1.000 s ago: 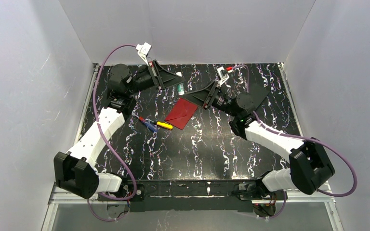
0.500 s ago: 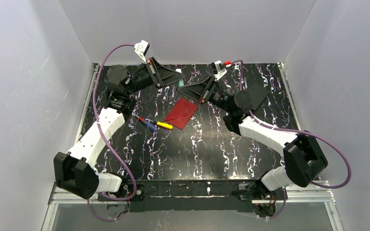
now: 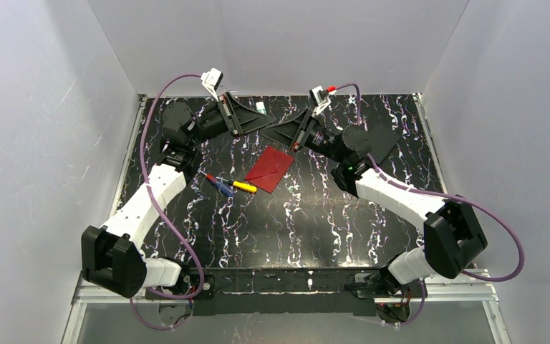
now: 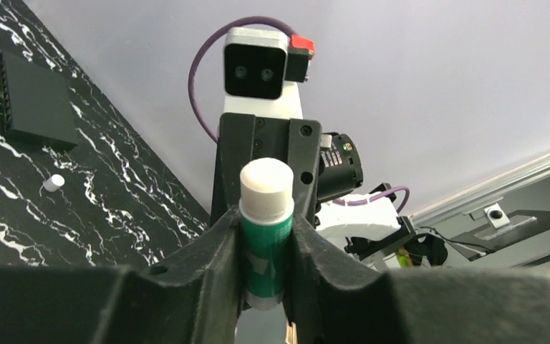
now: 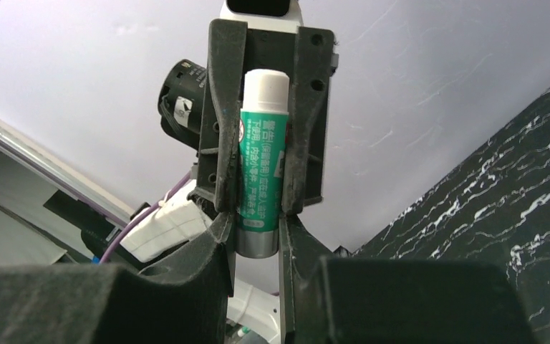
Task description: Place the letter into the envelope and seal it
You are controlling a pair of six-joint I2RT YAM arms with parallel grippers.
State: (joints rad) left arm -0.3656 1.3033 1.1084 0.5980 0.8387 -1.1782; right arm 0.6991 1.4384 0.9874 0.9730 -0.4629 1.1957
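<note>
Since right end effector rose, glue stick shared

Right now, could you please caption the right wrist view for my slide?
Shared grip: the right gripper and the left gripper clasp one green glue stick.

Robot lab, a bench test cell. Evidence: 2 small white & black arms, left arm & right arm, bolted side by side to a black base bar at the near edge of a table w/ black marble-look top. Plain white panels box it in on 3 sides. Purple cables loop loose along each arm. Cam module w/ twin lenses sits on a wrist. Bare aluminium frame rail runs under the front edge, w/ exposed wiring at the arm bases
</note>
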